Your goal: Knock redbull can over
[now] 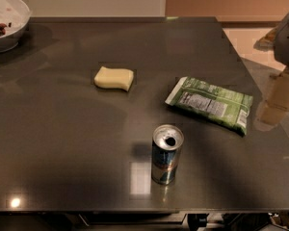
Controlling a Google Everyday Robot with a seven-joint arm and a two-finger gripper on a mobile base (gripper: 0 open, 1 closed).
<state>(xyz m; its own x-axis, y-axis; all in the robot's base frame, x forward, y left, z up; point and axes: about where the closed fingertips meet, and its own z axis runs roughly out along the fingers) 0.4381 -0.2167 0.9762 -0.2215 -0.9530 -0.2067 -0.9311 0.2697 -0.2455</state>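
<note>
The redbull can (166, 154) stands upright on the dark grey table (62, 143), near the front edge and a little right of the middle. It is slim, with blue and silver sides and a shiny silver top with a dark mouth hole. My gripper is partly in view. Its grey rounded body and tan fingers show at the right edge of the camera view, far from the can and off the table.
A flat green snack bag (211, 103) lies behind and right of the can. A yellow sponge (114, 78) lies at centre-left. A white bowl (7, 20) stands at the far left corner. My gripper's tan fingers are beyond the right table edge.
</note>
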